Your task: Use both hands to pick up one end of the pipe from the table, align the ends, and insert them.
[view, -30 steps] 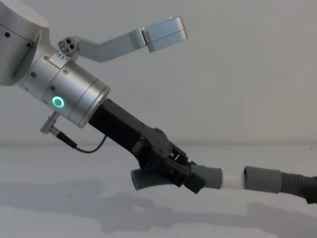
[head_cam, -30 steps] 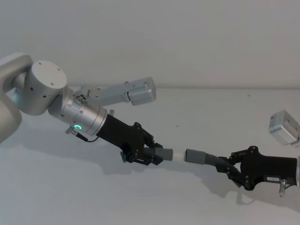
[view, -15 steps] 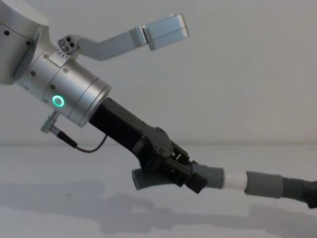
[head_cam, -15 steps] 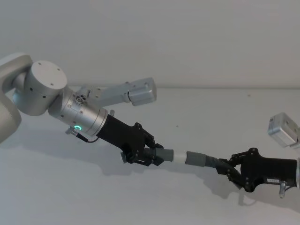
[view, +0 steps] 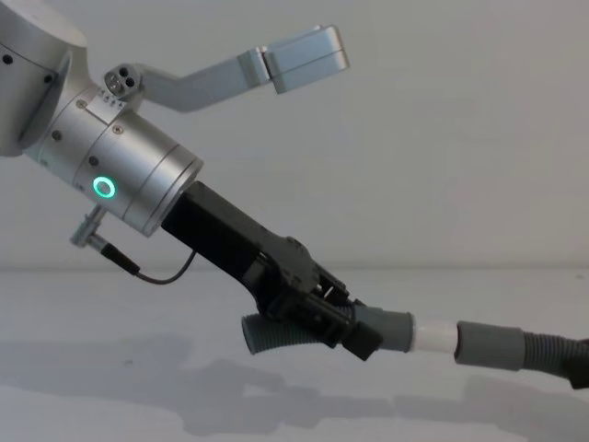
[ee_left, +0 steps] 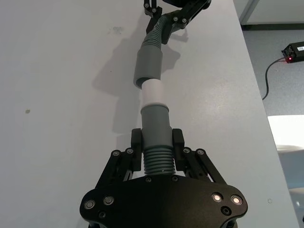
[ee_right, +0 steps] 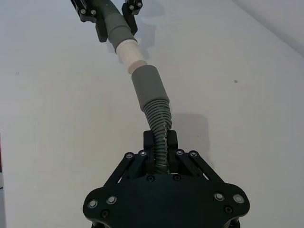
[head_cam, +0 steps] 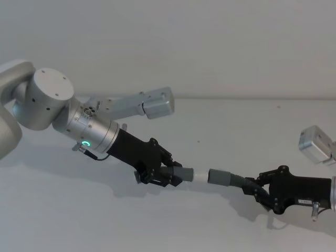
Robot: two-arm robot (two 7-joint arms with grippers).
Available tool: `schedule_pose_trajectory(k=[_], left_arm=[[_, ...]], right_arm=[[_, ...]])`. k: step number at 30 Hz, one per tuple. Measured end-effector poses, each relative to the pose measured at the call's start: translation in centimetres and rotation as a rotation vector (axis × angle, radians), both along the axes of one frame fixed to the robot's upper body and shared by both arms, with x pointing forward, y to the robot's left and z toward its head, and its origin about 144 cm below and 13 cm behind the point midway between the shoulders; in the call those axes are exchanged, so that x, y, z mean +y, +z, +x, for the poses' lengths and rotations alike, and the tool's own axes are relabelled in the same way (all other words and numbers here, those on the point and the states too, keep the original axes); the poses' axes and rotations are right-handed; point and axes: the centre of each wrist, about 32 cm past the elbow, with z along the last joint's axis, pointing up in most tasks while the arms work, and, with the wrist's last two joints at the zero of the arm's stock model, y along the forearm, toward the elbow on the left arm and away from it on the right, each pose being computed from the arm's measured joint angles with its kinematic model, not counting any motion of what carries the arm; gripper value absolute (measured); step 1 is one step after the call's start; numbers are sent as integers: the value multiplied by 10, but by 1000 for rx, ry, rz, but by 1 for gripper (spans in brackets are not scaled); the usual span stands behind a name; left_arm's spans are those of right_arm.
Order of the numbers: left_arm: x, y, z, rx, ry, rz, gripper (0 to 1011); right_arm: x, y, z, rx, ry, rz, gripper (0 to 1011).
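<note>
Two pipe pieces held end to end above the worktop

Left gripper fingers clamp the short piece; right gripper fingers clamp the long piece; white tip meets socket, nothing between.

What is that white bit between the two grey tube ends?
It is the short hose's narrow white tip, bridging its cuff and the long hose's socket. The left wrist view shows it not yet inserted.
</note>
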Motion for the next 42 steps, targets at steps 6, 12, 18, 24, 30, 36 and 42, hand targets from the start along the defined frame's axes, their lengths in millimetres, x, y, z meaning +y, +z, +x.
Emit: schedule_pose_trajectory(k=[6, 12, 18, 24, 30, 36, 42], left_arm=[[0, 0, 0, 1, 0, 1, 356], [0, 0, 1, 3, 0, 2, 356], [1, 0, 1, 3, 2, 2, 356], [1, 0, 2, 3, 3, 3, 356], [1, 1, 3, 3, 2, 4, 356], [0, 1, 3, 4, 0, 5, 356], [0, 0, 4, 5, -1, 5, 356]], right_arm=[[0, 0, 1, 4, -4, 3, 136], [0, -1, 2, 8, -4, 6, 136], [0, -1, 3, 14, -1, 8, 136], [-1, -2, 3, 19, 1, 7, 136], [-1, -2, 3, 23, 3, 9, 136], [-2, -2, 3, 26, 2, 11, 136], [-3, -2, 4, 30, 2, 15, 136]])
